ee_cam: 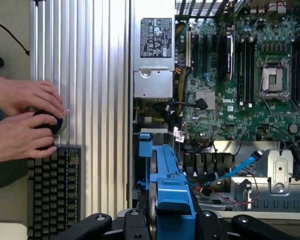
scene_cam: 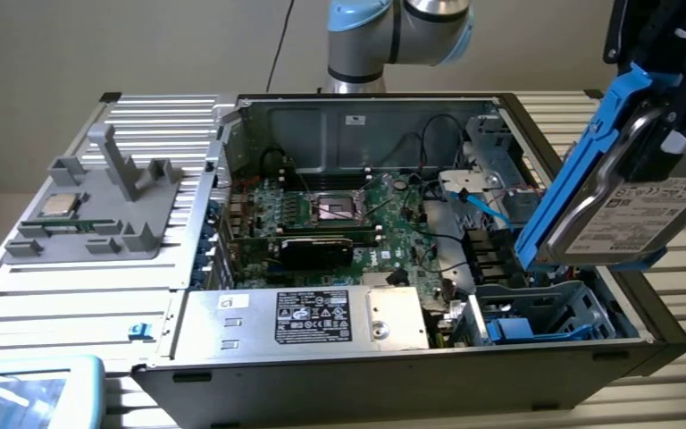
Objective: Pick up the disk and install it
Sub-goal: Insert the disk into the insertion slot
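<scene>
Clamped in my tool [ee_cam: 172,227], the disk [scene_cam: 631,210] hangs tilted over the computer case [scene_cam: 379,380], gripped by its faces, I judge, to keep its blue rails [scene_cam: 581,152] free.

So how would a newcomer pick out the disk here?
Start at the open computer case; above its corner on the exterior view's right, the gripper holds the disk in the air, tilted. It is a flat silver drive with a white label and blue rails, unlike the black-labelled silver box inside the case.
</scene>
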